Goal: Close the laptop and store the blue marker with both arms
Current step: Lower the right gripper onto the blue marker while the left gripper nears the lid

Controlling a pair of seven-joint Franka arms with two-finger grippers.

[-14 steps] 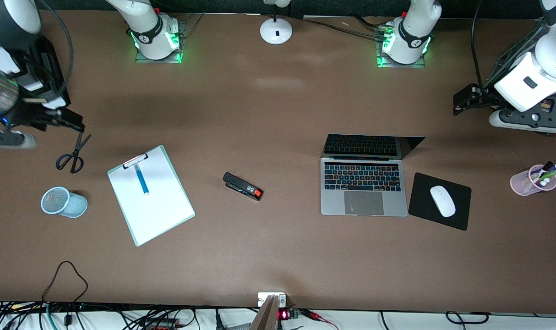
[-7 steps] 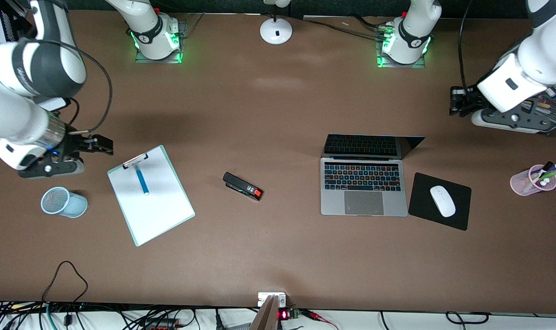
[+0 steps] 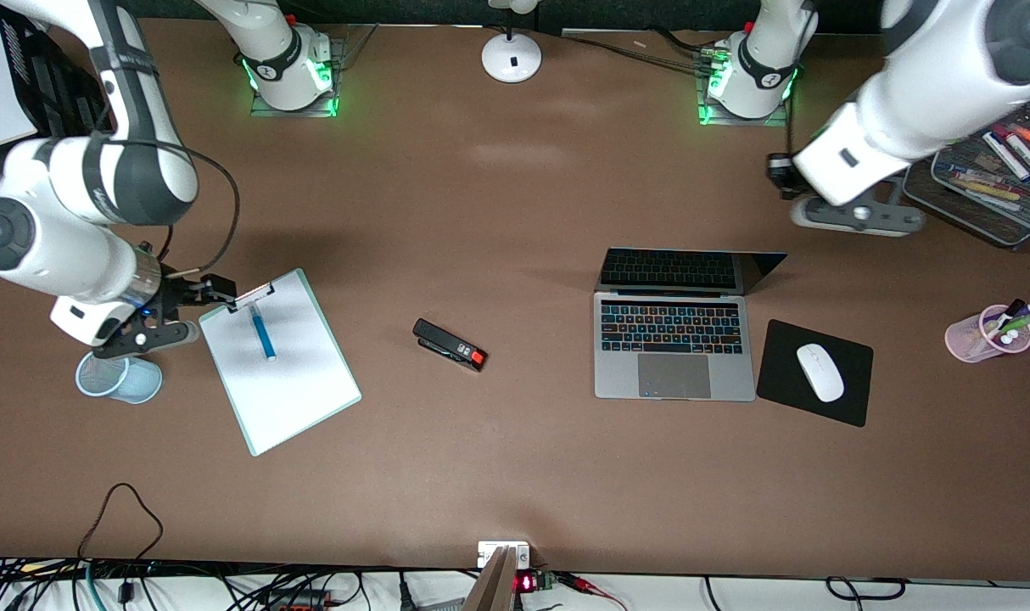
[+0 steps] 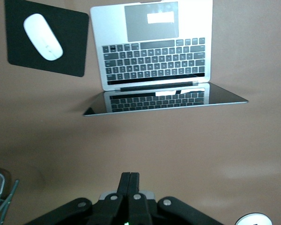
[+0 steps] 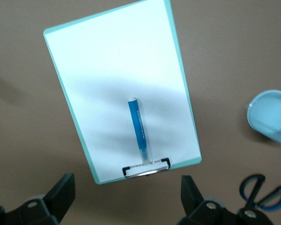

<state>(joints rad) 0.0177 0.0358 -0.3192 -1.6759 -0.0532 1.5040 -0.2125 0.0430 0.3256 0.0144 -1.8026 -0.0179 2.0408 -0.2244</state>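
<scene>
The laptop [image 3: 674, 339] stands open on the table, its screen tilted back; it also shows in the left wrist view [image 4: 150, 47]. The blue marker [image 3: 262, 333] lies on a white clipboard [image 3: 290, 382], one end near the clip. My right gripper [image 3: 214, 290] hovers over the clipboard's clip end, wide open and empty; in the right wrist view the marker [image 5: 138, 129] lies ahead of the right gripper [image 5: 127, 197]. My left gripper [image 3: 776, 174] is over bare table on the robots' side of the laptop's screen, shut and empty [image 4: 129, 180].
A black stapler [image 3: 450, 344] lies between clipboard and laptop. A white mouse [image 3: 819, 372] sits on a black pad [image 3: 854, 399] beside the laptop. A blue mesh cup [image 3: 116, 375], scissors [image 5: 262, 192], a pink pen cup [image 3: 988, 333], a marker tray [image 3: 982, 212] and a lamp base [image 3: 512, 58] stand around.
Both arms have swung in over the table. The right gripper moved to the clipboard's clip end. The left gripper moved toward the laptop's screen. Nothing on the table moved.
</scene>
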